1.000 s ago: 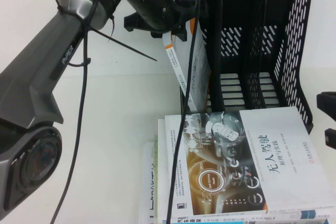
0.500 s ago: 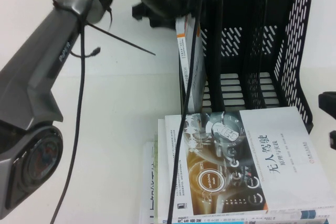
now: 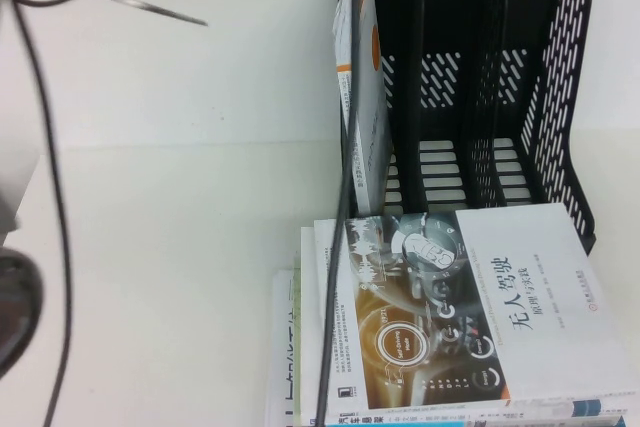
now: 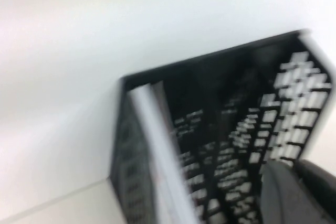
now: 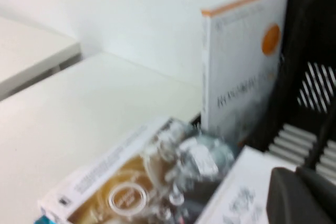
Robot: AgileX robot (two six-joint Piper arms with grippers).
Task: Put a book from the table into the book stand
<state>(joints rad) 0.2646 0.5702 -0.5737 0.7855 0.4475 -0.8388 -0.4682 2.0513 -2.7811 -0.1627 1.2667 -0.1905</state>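
Now book (image 3: 362, 97) stands upright in book stand (image 3: 560, 67), leftmost slot, so placing step looks done. Left gripper (image 4: 296, 192), closed & empty, hangs above stand. Right gripper (image 5: 304, 195) near stack (image 3: 450, 317) on table (image 3: 180, 197), fingers can't tell. Next: park arm.

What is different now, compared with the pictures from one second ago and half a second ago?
The left arm, which held the white book at the book stand, has let go and pulled back out of the high view; the left gripper is shut. The book went from tilted to upright in the leftmost slot. The right gripper has left the high view's right edge. The stack of books on the table stayed in place.
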